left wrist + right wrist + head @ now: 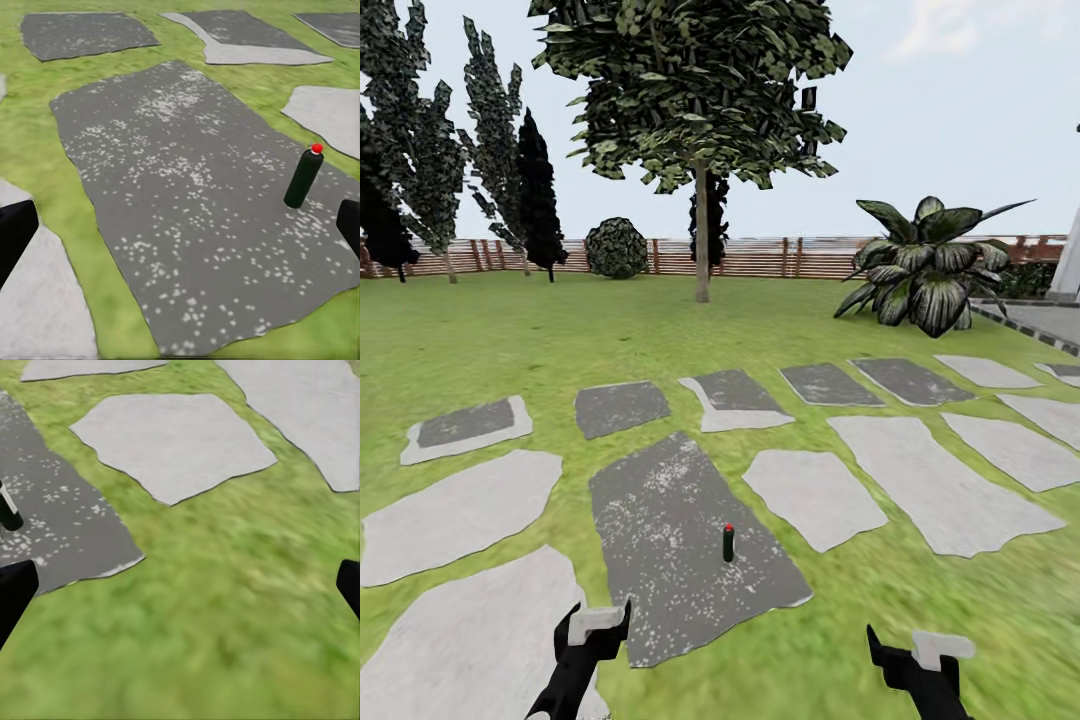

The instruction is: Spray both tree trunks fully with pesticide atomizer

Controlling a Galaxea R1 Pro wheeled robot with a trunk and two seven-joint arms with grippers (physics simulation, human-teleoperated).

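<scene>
both grippers were spread wide and empty. the left gripper [598, 628] hung low over a dark grey speckled paving slab [680, 530], its dark fingertips [15, 232] well apart at the frame edges. the right gripper [920, 650] hung over the grass [830, 640], also released. the pesticide atomizer [728, 542] stood upright on the dark slab, red cap up, ahead of and between the two grippers, nearer the left one; it also showed in the left wrist view [304, 177]. farther off stood a tree [702, 240], a broad-leaved plant [925, 265] and a slatted fence [760, 257].
</scene>
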